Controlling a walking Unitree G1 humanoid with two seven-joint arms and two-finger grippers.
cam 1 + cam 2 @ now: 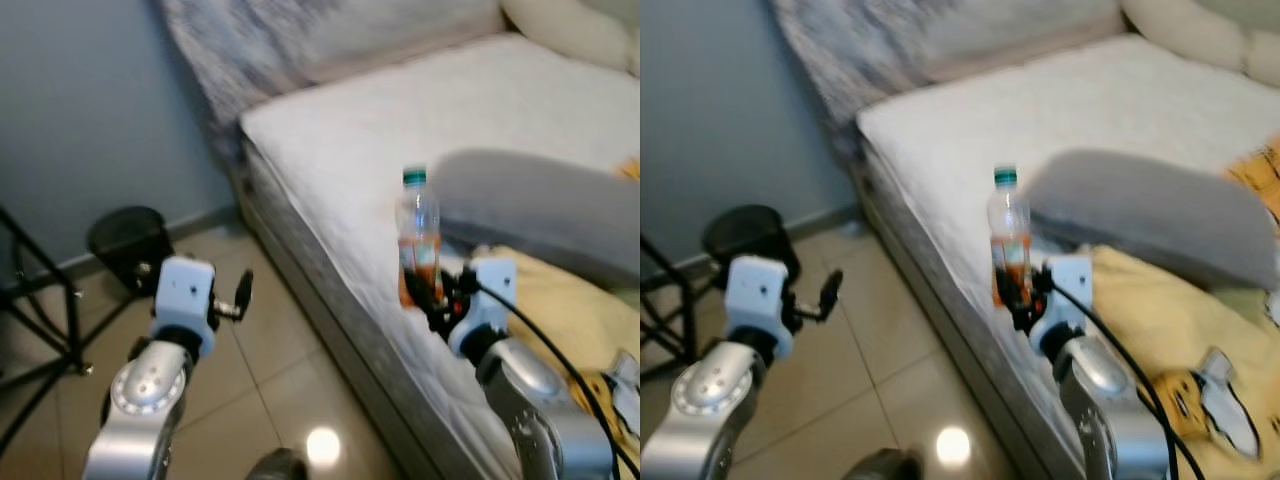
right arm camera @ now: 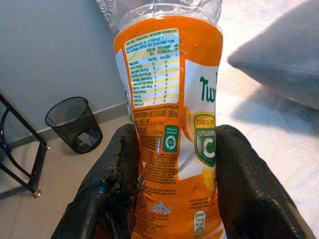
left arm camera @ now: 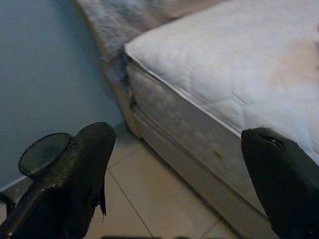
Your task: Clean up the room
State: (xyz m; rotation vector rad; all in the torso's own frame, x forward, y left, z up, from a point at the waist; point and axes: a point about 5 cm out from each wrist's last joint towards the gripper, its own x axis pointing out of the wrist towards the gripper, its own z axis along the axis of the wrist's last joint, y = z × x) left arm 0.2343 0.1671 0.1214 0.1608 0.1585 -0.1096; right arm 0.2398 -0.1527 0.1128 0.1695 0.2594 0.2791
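Bottle (image 2: pixel 174 124) in right end effector (image 2: pixel 177 199), upright.

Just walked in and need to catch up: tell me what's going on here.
The robot stands beside a bed, tidying up. Its right hand is shut on a plastic bottle with an orange label and a green cap, holding it upright over the mattress edge. Its left hand is open and holds nothing, out over the tiled floor. A black wire wastebasket stands by the wall to the robot's left. A grey pillow and a yellow cloth lie on the bed.
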